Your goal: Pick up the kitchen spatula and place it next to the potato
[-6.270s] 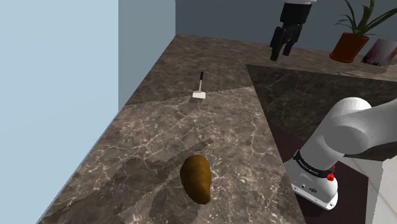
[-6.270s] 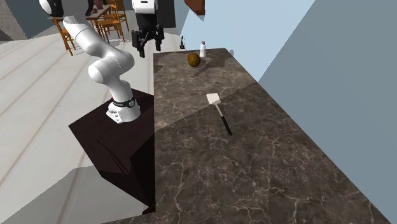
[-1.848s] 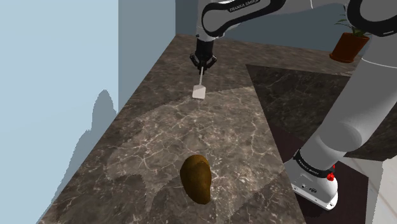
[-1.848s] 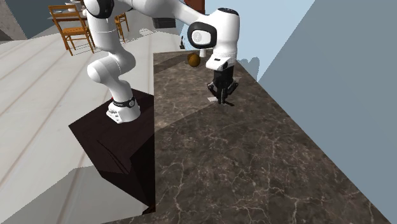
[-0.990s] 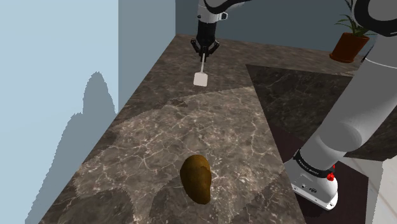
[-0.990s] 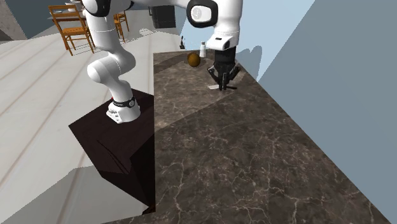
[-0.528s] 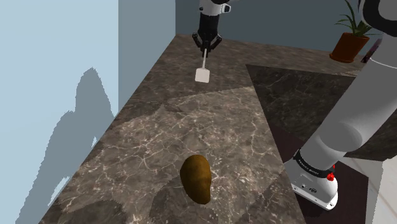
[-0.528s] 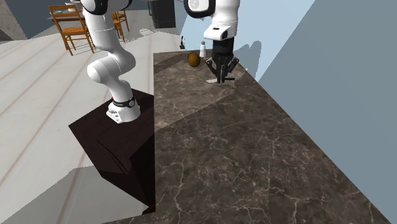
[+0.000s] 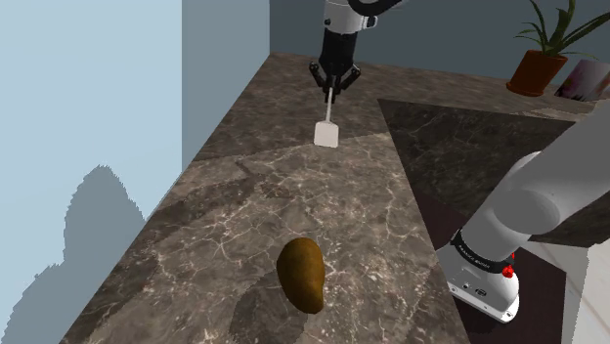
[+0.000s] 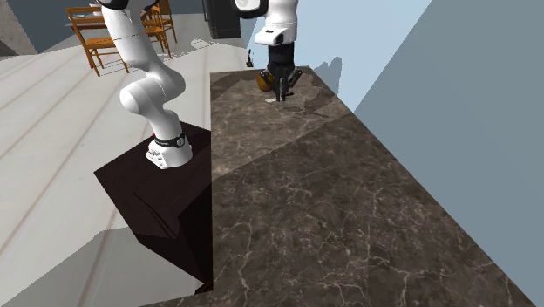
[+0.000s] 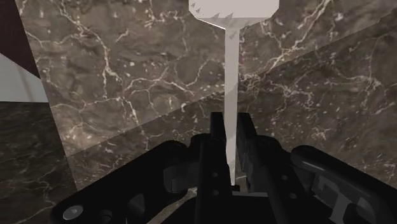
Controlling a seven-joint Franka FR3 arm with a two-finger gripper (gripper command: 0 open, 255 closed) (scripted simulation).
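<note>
Black pincer (image 9: 333, 90) pinching spatula (image 9: 328, 129) by its handle, fingers (image 11: 217, 137) pressed on shaft both sides. Spatula held roughly level at pincer's fingertips, white blade pointing twd potato, over dark marble counter (image 9: 254, 205); can't tell if blade touches surface. Potato (image 9: 302, 274), brown, lies on counter well apart fr pincer in shoulder view, and in 2nd ext view lines up just behind pincer, partly hidden; potted plant (image 9: 538, 59) well off fr pincer twd shoulder view's right, dark stand (image 10: 174, 201) under arm base, apart fr pincer.
</note>
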